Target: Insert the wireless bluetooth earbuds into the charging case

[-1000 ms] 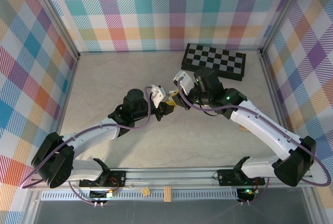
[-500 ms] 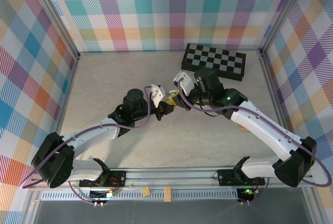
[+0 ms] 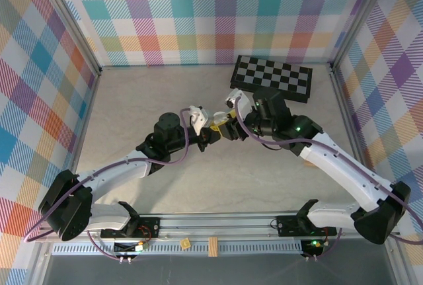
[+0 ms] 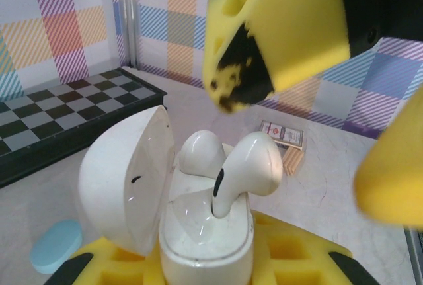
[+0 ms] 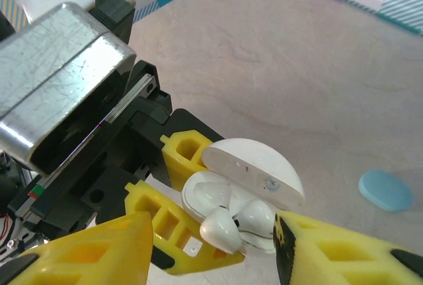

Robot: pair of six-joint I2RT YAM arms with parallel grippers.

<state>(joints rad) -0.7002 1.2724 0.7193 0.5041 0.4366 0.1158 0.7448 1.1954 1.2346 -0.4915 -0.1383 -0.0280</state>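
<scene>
Room: I see pastel plaid walls on three sides and a pale, stone-patterned table; a folded chessboard lies at its far right

Left gripper: clenched on the charging case, with its yellow fingers against both sides of the case body, held up near the middle of the table

Charging case: white and glossy; from my left wrist camera its lid is hinged open and stands at the left

Earbuds: I count two white ones in the case; the rear earbud sits low in its well, while the front earbud has its stem down in the case and its head raised and tilted to the right

Right gripper: released, its yellow fingers spread wide on either side of the front earbud and apart from it; one finger hangs above the case, its tip smudged black

Blue piece: a light blue oval lying flat on the table, well apart from the case; it may be a second case, but I cannot tell from here

Beyond the case: a small card box lies on the table with a wooden block just beside it
</scene>
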